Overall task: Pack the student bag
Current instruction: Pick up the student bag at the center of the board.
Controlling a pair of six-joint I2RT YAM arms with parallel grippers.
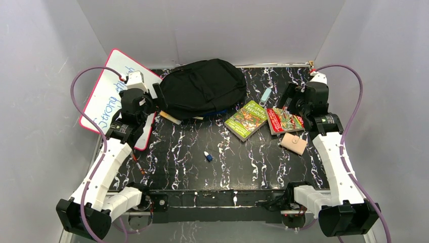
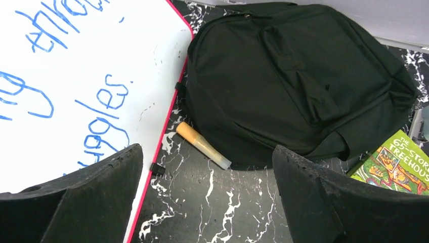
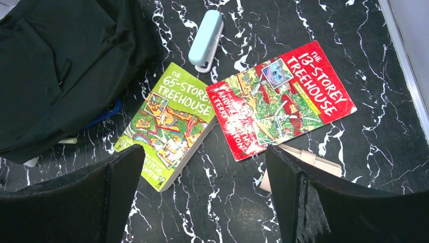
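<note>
The student bag (image 1: 205, 86), a large black fabric backpack, lies flat at the back middle of the marble table. It also fills the top of the left wrist view (image 2: 298, 76) and the top left of the right wrist view (image 3: 60, 66). My left gripper (image 1: 151, 98) hovers open by the bag's left edge, its fingers (image 2: 101, 187) wide apart with the bag's edge and an orange-capped tube in view between them. My right gripper (image 1: 291, 98) is open above the books, nothing between its fingers (image 3: 298, 192). A green book (image 3: 172, 121) and a red book (image 3: 281, 101) lie right of the bag.
A whiteboard (image 1: 109, 96) leans at the left edge. An orange-capped tube (image 2: 202, 144) lies against the bag's near side. A pale blue stapler (image 3: 206, 38), a beige pouch (image 1: 294, 143), a small blue-and-white item (image 1: 208, 156) and a pen (image 1: 137, 164) lie on the table.
</note>
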